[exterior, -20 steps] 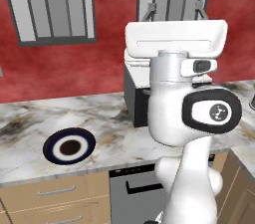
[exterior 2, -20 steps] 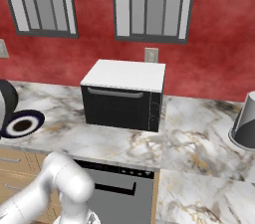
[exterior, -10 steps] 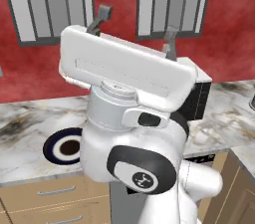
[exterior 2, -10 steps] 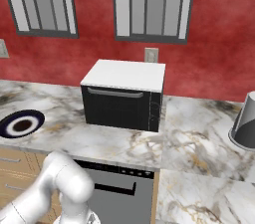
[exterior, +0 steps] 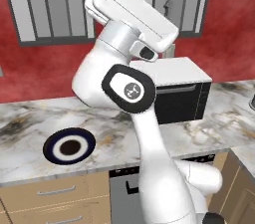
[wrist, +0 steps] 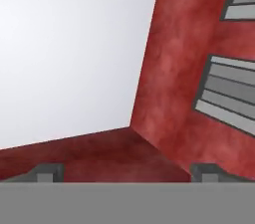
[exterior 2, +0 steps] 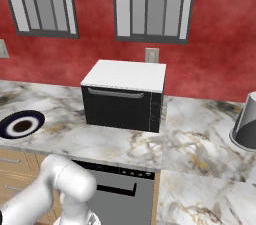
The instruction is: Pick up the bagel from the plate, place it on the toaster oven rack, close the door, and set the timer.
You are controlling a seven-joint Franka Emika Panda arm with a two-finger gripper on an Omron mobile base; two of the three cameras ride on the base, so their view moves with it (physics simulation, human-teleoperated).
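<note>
Gripper (wrist: 127, 175) spread wide, empty, raised and aimed at wall and ceiling. No bagel visible on plate (exterior: 52, 142), left on worktop (exterior 2: 200, 144). Toaster oven (exterior 2: 124, 96) door (exterior 2: 119, 108) shut. Swing down, center over plate before descending.

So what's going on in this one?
Nothing is being handled yet. The arm is raised high, and its hand is open and empty, pointing up at the red wall and ceiling. On the counter, the plate lies left of the toaster oven, whose door is shut. No bagel can be made out on the plate, just its dark centre.
</note>
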